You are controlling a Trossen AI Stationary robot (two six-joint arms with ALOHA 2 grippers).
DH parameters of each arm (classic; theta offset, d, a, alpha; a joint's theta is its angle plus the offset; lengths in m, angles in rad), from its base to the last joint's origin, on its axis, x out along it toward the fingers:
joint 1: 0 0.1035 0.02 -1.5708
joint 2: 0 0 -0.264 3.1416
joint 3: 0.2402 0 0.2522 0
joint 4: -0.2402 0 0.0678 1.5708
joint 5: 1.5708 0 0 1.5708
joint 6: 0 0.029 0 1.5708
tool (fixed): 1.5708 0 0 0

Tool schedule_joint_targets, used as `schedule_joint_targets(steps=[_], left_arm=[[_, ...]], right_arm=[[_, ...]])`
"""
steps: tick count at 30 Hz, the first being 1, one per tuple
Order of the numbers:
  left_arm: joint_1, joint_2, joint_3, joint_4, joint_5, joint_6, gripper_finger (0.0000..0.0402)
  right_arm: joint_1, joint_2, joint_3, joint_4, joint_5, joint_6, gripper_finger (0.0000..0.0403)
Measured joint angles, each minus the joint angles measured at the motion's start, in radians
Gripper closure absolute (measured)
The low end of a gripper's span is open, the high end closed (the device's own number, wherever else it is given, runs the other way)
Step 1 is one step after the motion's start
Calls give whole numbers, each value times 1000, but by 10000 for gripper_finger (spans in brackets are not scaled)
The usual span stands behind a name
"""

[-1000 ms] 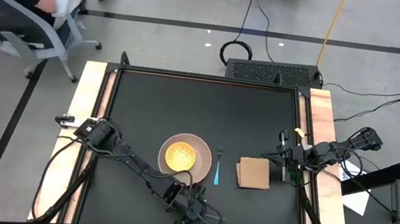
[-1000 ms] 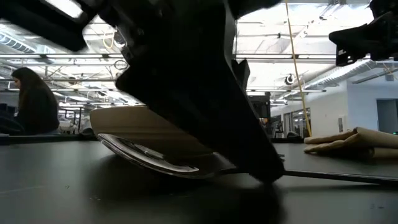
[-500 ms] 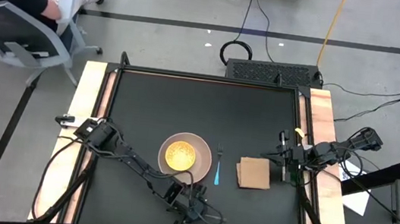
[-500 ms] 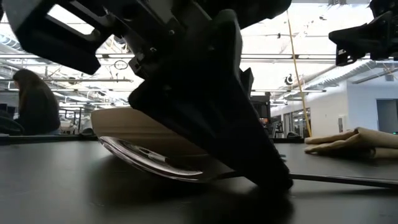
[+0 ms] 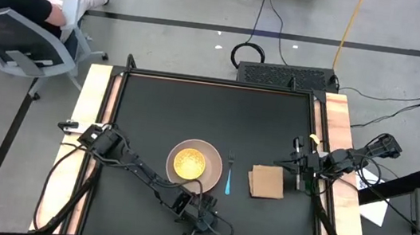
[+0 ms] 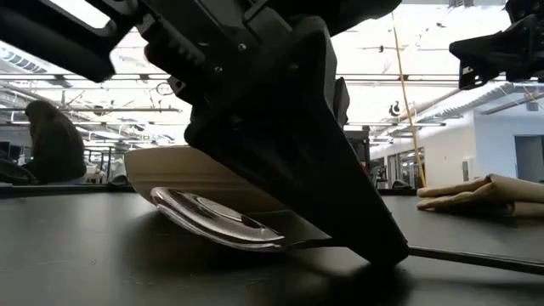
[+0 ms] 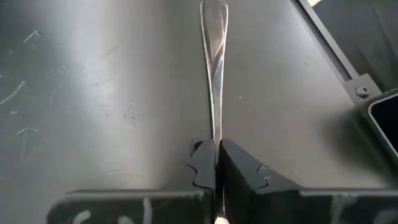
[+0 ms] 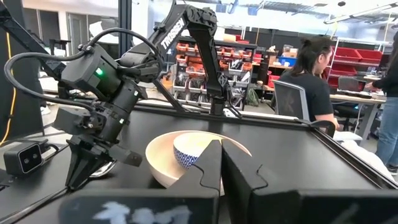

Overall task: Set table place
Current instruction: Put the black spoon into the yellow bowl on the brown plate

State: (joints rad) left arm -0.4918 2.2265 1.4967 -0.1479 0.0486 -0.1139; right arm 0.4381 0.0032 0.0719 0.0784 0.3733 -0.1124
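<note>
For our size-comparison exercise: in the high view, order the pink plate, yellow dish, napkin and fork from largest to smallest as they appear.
1. Pink plate
2. Napkin and yellow dish: look about alike, not ranked
3. Fork

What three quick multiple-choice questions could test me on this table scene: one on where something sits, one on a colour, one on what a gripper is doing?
1. Where is the small dish?
A. On the napkin
B. On the round plate
C. On the floor

2. What colour is the fork's handle?
A. Blue
B. Red
C. Green

3. What is the left gripper doing?
A. Hanging open
B. Holding the napkin
C. Clamped on the spoon

Answers: 1 B, the high view shows the dish inside the plate's rim. 2 A, the handle shows blue beside the plate. 3 C, the left wrist view shows both fingers pressed on the spoon's handle.
</note>
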Motion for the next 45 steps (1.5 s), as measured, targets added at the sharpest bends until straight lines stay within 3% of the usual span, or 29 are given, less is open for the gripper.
schedule_joint_targets(steps=[11,30,45], left_arm=[[-33,5,166,-139,13,56,390],[20,0,473,-493,-162,198,384],[83,-75,518,-526,-181,222,392]], right_arm=[[0,0,0,0,0,2,403],[0,0,0,0,-4,22,403],[0,0,1,0,-8,26,403]])
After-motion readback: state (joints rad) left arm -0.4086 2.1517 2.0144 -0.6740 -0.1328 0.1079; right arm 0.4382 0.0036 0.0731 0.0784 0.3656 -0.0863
